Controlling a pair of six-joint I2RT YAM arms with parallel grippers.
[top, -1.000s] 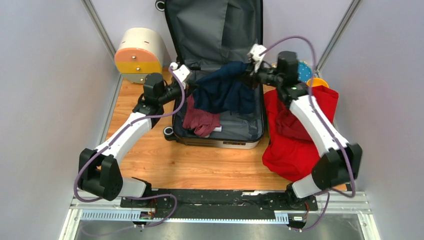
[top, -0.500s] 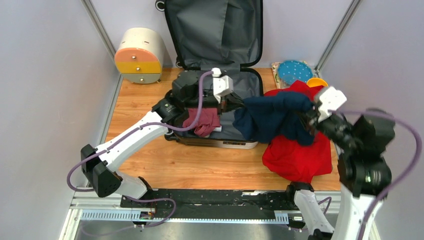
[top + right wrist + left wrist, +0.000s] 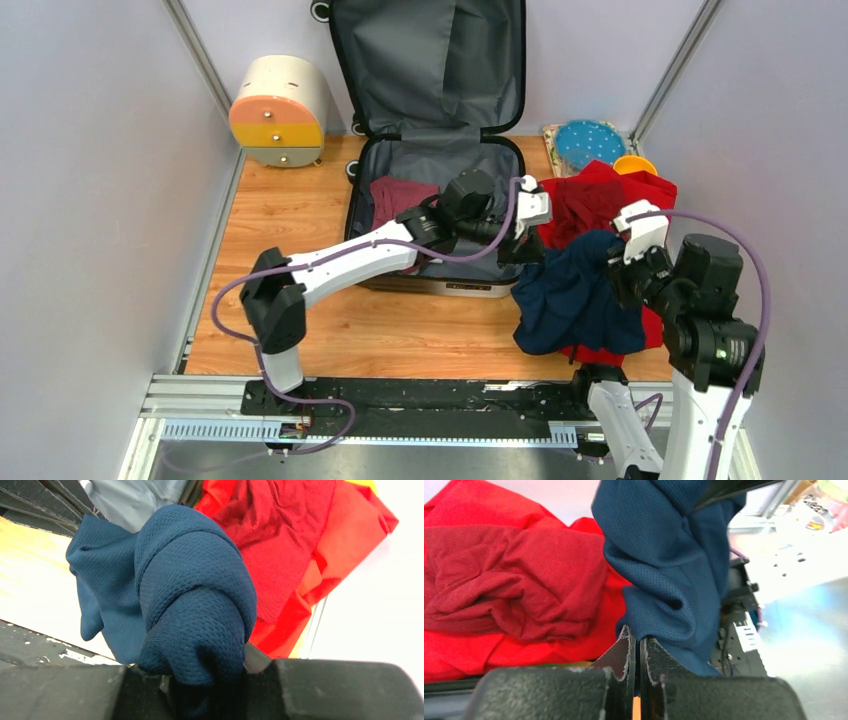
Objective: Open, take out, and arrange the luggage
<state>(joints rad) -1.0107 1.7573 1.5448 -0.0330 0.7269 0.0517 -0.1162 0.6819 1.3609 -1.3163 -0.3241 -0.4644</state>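
Dangling from the right claw (image 3: pixel 618 272), clamped on its bunched top, the navy garment (image 3: pixel 570 300) could snag on the left claw (image 3: pixel 636 642), pinched shut against its fold, and land crumpled over the red pile (image 3: pixel 600 200) beneath, beside the open luggage (image 3: pixel 430 70) behind that claw.

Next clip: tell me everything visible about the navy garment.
The navy garment is dark blue mesh-knit fabric, bunched and twisted. It hangs outside the luggage, right of it, over the red clothes. The fingers of the right gripper clamp a thick wad of it; the left gripper, fingers shut, sits at a lower fold.
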